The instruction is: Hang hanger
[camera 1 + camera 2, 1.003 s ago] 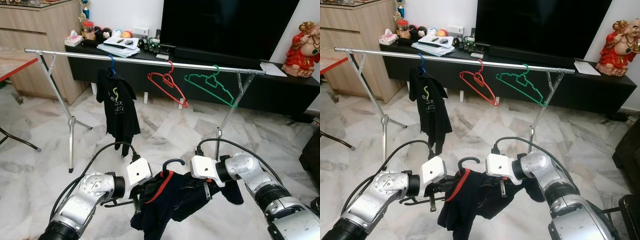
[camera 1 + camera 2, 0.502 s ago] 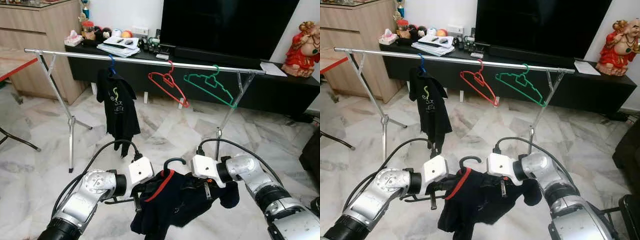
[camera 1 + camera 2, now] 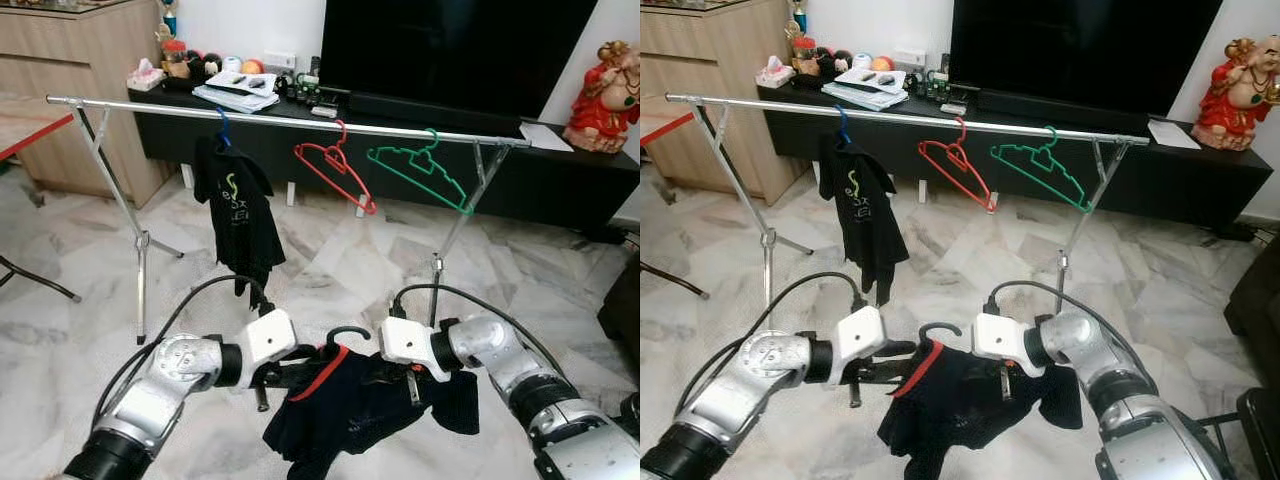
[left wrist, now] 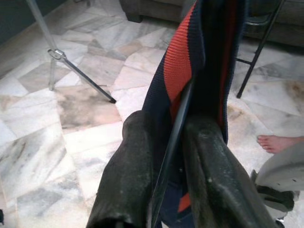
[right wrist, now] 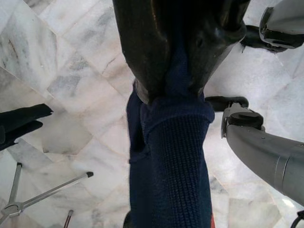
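A dark navy shirt with a red collar (image 3: 350, 400) hangs on a black hanger whose hook (image 3: 345, 332) points up, low in front of me. My left gripper (image 3: 285, 375) is open around the black hanger arm at the collar; its fingers (image 4: 128, 180) stand apart on either side of the thin black rod. At the shirt's other side my right gripper (image 3: 412, 385) is shut on the navy fabric (image 5: 171, 142). The silver clothes rail (image 3: 300, 122) stands farther ahead and higher, carrying a black shirt on a blue hanger (image 3: 235, 205), an empty red hanger (image 3: 335, 170) and an empty green hanger (image 3: 420, 175).
Behind the rail are a black TV bench (image 3: 560, 180) with a large TV (image 3: 460, 50), clutter, and a red statue (image 3: 605, 90). A wooden cabinet (image 3: 70, 90) stands at left. The rail's slanted legs (image 3: 135, 240) rest on marble floor. A bare foot (image 4: 280, 142) is near.
Both grippers have shifted slightly with the shirt; the left arm has stretched forward and the garment hangs a bit lower and flatter. The rail and its hangers are unmoved.
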Available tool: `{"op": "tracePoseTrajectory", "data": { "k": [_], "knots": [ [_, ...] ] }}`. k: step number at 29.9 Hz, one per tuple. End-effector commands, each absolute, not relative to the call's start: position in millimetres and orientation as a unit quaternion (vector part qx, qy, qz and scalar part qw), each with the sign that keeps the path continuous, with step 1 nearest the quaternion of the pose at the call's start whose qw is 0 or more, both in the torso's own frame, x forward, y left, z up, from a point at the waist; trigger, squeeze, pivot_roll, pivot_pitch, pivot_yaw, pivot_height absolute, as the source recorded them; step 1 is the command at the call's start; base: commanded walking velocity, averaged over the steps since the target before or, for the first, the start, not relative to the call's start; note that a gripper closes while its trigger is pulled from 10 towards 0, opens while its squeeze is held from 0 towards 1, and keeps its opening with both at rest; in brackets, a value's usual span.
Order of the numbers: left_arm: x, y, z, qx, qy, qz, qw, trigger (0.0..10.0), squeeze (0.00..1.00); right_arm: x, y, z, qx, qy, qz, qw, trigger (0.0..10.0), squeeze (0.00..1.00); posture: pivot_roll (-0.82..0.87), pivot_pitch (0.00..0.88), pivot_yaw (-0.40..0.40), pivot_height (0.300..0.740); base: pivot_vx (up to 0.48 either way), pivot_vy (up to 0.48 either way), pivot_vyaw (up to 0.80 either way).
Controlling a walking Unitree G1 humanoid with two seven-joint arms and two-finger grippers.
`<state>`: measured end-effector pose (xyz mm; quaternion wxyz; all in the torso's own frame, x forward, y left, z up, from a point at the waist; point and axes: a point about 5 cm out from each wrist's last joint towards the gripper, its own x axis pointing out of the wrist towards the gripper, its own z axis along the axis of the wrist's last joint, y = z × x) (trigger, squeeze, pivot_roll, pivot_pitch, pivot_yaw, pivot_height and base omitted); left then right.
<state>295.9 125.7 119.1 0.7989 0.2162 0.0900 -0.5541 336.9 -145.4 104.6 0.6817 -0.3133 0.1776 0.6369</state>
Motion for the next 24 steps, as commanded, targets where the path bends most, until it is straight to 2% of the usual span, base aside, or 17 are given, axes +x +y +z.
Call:
{"op": "tracePoseTrajectory", "data": {
  "k": [1,6,11,16,19,23,24],
  "knots": [
    [300.9,131.3,130.1,0.23,0.077,-0.545,0.802,10.0,1.0,333.7,-154.8,99.6,-0.32,0.201,0.636,0.673,0.0,0.0,0.13,0.043,-0.112,0.74,0.0,0.0,0.0],
    [302.1,142.4,130.2,0.251,0.094,-0.543,0.795,10.0,1.0,332.3,-160.0,95.0,-0.326,0.212,0.624,0.678,0.0,0.0,0.13,0.044,-0.11,0.74,0.0,0.0,0.0],
    [307.7,159.2,135.3,0.252,0.089,-0.502,0.823,10.0,1.0,333.2,-166.3,92.2,-0.326,0.218,0.599,0.698,0.0,0.0,0.13,0.047,-0.109,0.74,0.0,0.0,0.0],
    [312.6,173.3,139.8,0.235,0.07,-0.44,0.864,10.0,1.0,337.4,-172.0,91.2,-0.313,0.212,0.551,0.744,0.0,0.0,0.13,0.051,-0.11,0.74,0.0,0.0,0.0],
    [312.8,175.2,140.7,0.231,0.062,-0.424,0.873,10.0,1.0,339.6,-173.8,91.5,-0.31,0.21,0.531,0.76,0.0,0.0,0.13,0.052,-0.112,0.74,0.0,0.0,0.0],
    [312.9,180.4,135.7,0.204,0.048,-0.364,0.908,10.0,1.0,349.7,-176.6,95.9,-0.282,0.191,0.454,0.823,0.0,0.0,0.14,0.055,-0.118,0.74,0.0,0.0,0.0],
    [312.9,180.4,135.7,0.204,0.048,-0.364,0.908,10.0,1.0,349.7,-176.6,95.9,-0.282,0.191,0.454,0.823,0.0,0.0,0.14,0.055,-0.118,0.74,0.0,0.0,0.0]
  ]
}}
